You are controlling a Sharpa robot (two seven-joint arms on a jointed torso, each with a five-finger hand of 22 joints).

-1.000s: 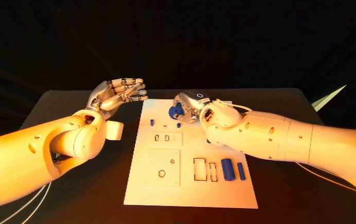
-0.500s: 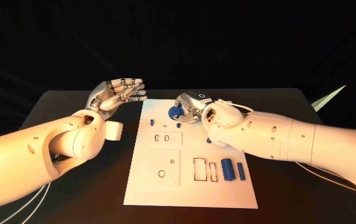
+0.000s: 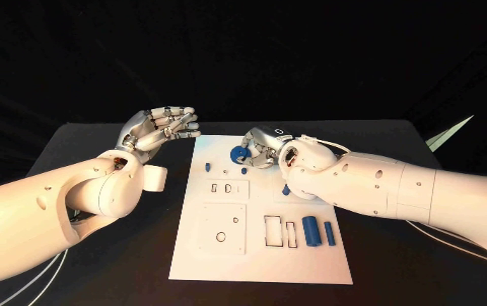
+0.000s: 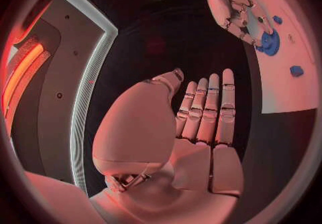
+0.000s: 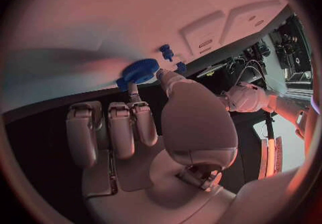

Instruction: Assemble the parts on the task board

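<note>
The white task board lies in the middle of the table. At its far end my right hand pinches a blue gear between the thumb and a finger. The right wrist view shows that gear at the fingertips, low over the board. My left hand is raised off the board's far left corner, fingers apart and holding nothing. In the left wrist view my left hand has its fingers straight, with the gear beyond them.
Two small blue pegs stand just in front of the gear. Two blue cylinders lie at the board's near right, beside rectangular slots. Another small blue piece shows under my right forearm.
My right arm has shifted very slightly while its hand stays on the gear. The left hand has not moved.
</note>
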